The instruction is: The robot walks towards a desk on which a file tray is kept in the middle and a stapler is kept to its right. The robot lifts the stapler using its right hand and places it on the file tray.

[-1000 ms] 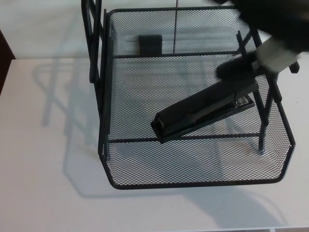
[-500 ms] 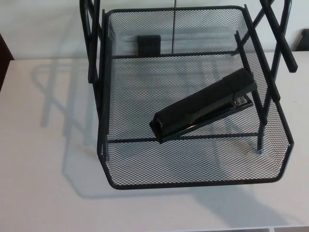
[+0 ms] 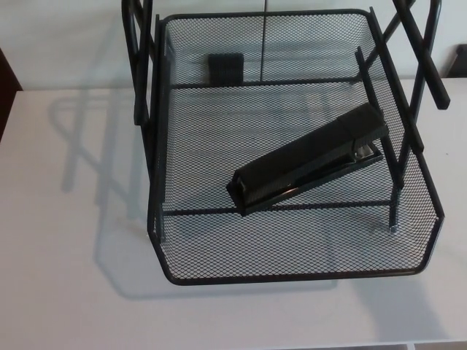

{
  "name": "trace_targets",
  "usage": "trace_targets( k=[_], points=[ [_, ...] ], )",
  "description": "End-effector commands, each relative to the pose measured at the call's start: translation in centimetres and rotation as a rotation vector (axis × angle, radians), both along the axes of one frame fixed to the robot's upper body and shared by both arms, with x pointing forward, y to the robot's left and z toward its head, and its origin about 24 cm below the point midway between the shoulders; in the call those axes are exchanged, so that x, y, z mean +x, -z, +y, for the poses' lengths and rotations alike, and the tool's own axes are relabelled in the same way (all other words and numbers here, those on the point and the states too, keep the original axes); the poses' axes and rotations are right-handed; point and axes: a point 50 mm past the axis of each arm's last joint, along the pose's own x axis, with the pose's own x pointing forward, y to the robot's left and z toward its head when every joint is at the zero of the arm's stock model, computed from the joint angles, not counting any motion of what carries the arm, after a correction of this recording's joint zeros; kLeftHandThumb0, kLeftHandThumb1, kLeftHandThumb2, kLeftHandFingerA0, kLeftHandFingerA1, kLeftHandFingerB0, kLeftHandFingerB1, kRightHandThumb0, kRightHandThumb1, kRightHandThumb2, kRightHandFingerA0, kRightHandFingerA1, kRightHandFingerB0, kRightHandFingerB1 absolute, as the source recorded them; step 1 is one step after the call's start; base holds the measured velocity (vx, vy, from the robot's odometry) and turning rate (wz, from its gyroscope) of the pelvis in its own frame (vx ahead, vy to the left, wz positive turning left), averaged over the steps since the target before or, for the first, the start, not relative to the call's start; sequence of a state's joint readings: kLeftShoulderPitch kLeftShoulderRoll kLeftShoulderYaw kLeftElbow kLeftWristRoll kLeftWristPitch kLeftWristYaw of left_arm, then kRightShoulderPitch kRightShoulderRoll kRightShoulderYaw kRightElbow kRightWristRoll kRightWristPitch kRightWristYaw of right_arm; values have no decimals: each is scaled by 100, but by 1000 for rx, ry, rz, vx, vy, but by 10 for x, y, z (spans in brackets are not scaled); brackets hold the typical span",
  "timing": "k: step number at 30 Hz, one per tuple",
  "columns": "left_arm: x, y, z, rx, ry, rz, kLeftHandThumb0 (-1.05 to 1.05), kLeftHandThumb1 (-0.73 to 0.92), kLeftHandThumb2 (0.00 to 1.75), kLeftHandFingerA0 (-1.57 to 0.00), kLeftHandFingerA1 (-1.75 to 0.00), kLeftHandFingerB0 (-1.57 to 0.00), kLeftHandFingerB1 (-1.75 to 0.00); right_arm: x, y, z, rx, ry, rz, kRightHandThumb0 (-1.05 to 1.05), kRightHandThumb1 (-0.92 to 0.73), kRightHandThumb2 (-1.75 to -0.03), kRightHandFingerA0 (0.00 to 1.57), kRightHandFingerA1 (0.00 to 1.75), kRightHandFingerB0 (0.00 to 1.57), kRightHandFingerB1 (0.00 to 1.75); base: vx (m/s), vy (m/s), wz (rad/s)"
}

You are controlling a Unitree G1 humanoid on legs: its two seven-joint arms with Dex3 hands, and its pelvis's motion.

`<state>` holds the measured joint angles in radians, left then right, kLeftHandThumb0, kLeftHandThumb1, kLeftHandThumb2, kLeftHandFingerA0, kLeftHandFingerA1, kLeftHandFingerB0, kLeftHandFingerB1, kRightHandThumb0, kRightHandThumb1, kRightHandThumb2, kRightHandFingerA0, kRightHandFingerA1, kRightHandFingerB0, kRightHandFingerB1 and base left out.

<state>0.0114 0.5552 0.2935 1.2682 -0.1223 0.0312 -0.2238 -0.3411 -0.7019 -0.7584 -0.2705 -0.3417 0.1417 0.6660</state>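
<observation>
The boxy black stapler (image 3: 310, 162) lies slantwise, seemingly flat, on the fine wire-mesh floor of the black, round-cornered file tray (image 3: 292, 278) on the smooth white surface (image 3: 66, 219); neither hand shows in view.

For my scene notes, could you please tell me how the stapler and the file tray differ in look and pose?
The stapler is a solid, opaque bar, while the file tray is see-through wire mesh. The stapler lies diagonally, running from front left to rear right, whereas the file tray sits square to the desk edge. The stapler is far smaller and rests inside the file tray. Both are black.
</observation>
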Motion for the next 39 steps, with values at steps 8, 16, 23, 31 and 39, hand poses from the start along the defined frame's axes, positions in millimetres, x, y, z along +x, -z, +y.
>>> trace_targets(
  k=[8, 16, 23, 31, 39],
  points=[
    [3, -11, 11, 57, 26, -14, -67, 87, 66, -45, -44, -23, -34, -143, 232, -146, 798, 1151, 17, -76, -92, -69, 5, 82, 0, 12, 0, 0, 0],
    [3, -12, 12, 61, 7, -19, -69, 86, 66, -45, -45, -24, -35, -144, 269, -127, 867, 1191, 154, -75, -92, -89, 11, 71, 0, 0, 0, 0, 0],
    [3, -13, 13, 57, -3, -26, -69, 87, 66, -42, -45, -20, -34, -143, 320, -99, 1149, 1252, 148, -79, -86, -65, 54, 119, 8, 64, 0, 0, 0],
    [0, -14, 15, 67, -14, -4, -68, 88, 66, -44, -43, -22, -33, -135, 341, -70, 168, 919, 891, -40, -39, -52, 14, 73, 18, 30, 0, 0, 0],
    [4, -14, 13, 66, 10, -13, -68, 87, 66, -43, -44, -23, -34, -124, 366, -69, 830, 1031, 773, -82, -66, -103, 12, 62, 0, 15, 0, 0, 0]
  ],
)
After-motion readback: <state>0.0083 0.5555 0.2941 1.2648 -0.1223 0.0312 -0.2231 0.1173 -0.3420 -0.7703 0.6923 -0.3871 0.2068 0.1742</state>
